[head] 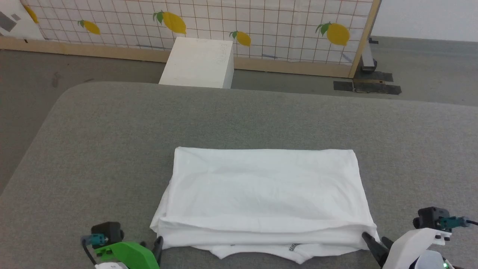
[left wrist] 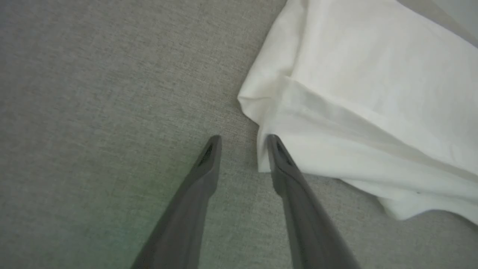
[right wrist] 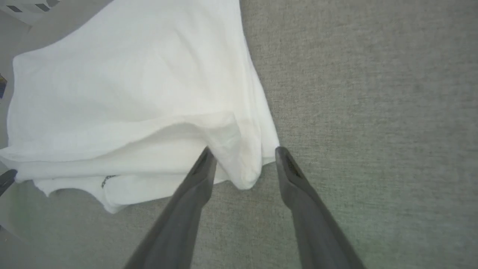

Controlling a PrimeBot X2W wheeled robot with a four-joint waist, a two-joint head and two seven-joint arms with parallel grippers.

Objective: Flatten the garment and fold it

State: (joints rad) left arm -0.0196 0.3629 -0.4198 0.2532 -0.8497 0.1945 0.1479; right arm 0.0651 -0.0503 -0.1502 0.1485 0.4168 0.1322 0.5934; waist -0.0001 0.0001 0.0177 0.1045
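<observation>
White fabric, folded: the garment [head: 261,190] lies as a layered rectangle on the grey cloth surface [head: 112,130], from the centre of the head view toward 6 o'clock, its long sides running 9 to 3 o'clock. A looser layer pokes out under the near edge, carrying a short run of dark zigzag stitching [head: 295,246].

Head view: gives the whole outline and the surroundings, with a white box [head: 198,63] at 12 o'clock and a lemon-printed grid panel [head: 261,22] behind it. The left gripper [head: 157,246], with its green housing, sits at 7 o'clock by the garment's near-left corner. The right gripper [head: 373,243] sits at 5 o'clock by the near-right corner. Finger spread is hard to judge here.

Left wrist view: supplies the spread. The left gripper [left wrist: 241,144] has its fingers moderately apart with bare grey surface between them; the finger toward 3 o'clock [left wrist: 283,164] meets the garment's [left wrist: 373,93] edge.

Right wrist view: the right gripper [right wrist: 244,155] has its fingers wide, and the drooping corner of the garment [right wrist: 130,86] lies between them unclamped. The stitching [right wrist: 107,181] appears at 8 o'clock.
</observation>
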